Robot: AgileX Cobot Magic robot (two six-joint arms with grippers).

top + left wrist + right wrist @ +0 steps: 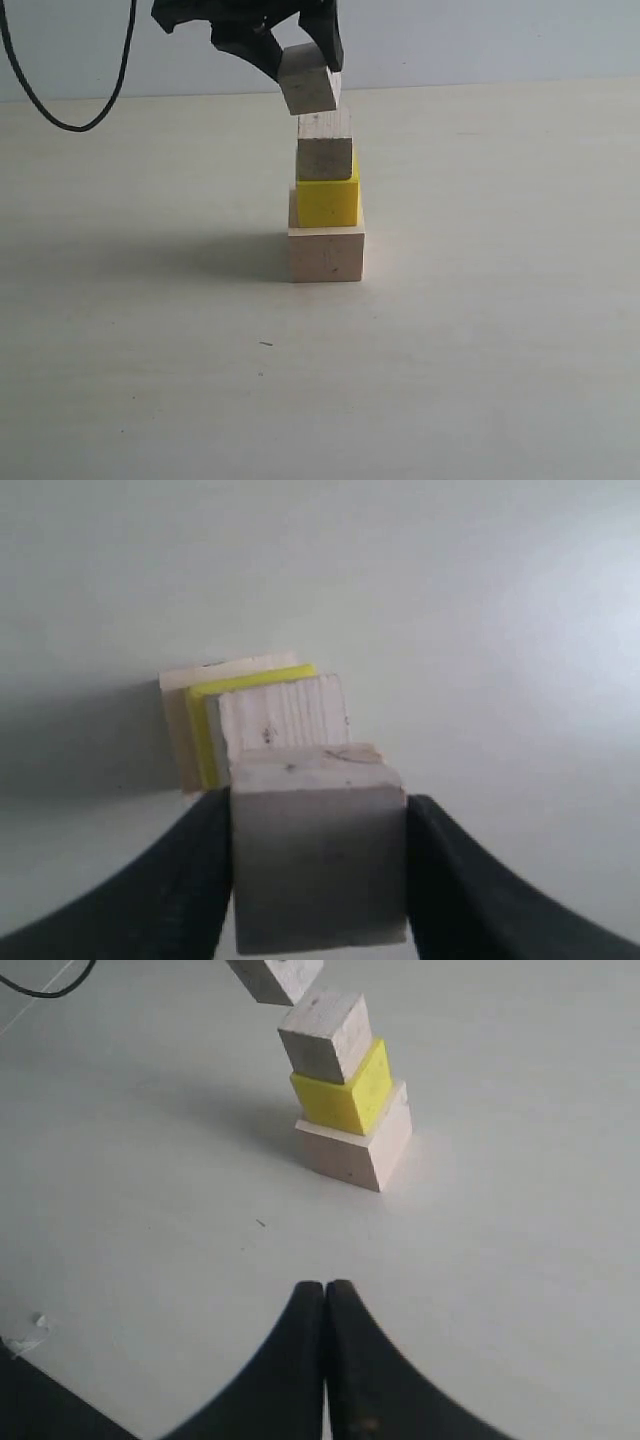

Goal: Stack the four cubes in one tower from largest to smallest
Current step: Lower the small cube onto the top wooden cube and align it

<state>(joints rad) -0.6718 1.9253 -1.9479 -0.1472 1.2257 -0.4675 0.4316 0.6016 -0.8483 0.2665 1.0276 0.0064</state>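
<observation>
The large pale wood cube [326,254] rests on the table with the bright yellow cube [327,200] on it and a small pale wood cube [325,148] on top of that. Just above this stack, tilted, hangs the smallest wood cube [308,81], and my left gripper [300,50] is shut on it. In the left wrist view that cube [318,855] fills the gap between the black fingers [190,870], with the stack [280,715] below it. My right gripper [325,1290] is shut and empty, high over the table, well short of the stack [350,1095].
A black cable [60,100] hangs in a loop at the far left. The pale table [480,330] stretches around the stack on all sides. A small white scrap [25,1332] lies on the table near the right gripper.
</observation>
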